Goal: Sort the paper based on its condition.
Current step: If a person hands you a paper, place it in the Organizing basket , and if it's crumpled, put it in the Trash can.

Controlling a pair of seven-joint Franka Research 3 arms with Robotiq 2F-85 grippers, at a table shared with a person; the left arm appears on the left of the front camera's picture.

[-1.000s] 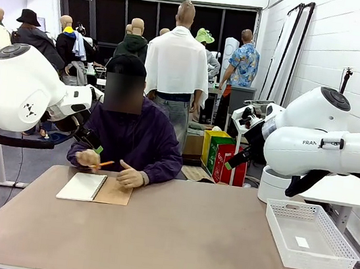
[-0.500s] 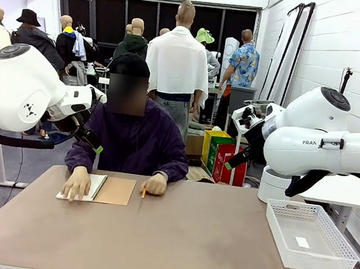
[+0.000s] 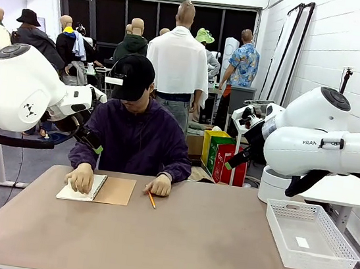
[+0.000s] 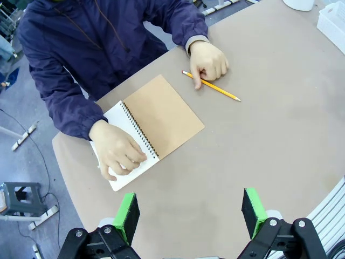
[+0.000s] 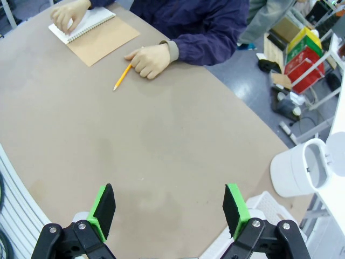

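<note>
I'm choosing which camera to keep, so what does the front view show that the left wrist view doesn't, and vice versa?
Front view: a small white slip lying in the white basket at the right end of the table. Left wrist view: the left gripper open above the table, and a grey step stool on the floor. Both: the person's hand on the open notebook, and the pencil by the other hand.

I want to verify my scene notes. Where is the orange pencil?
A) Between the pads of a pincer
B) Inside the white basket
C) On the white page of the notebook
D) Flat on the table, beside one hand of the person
D: the pencil lies flat on the table, one end at the person's hand, apart from the notebook.
</note>
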